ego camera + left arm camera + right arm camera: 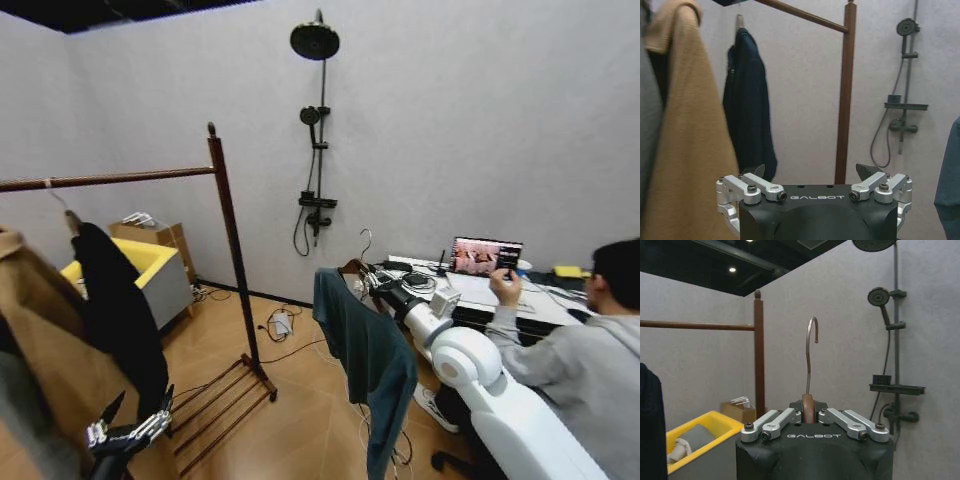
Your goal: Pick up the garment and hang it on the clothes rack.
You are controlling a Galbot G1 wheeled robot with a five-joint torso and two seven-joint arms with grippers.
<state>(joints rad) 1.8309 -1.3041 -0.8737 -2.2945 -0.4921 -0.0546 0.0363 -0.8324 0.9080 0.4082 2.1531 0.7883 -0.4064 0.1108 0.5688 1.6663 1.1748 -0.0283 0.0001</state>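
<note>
Head view: right gripper clenched on the hanger carrying the garment, apart from the clothes rack; left gripper released, low.

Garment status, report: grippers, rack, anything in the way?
Right gripper shut on hanger, garment hanging off it, short of the clothes rack. Left gripper open, low, idle. Black garment and tan coat occupy the bar.
</note>
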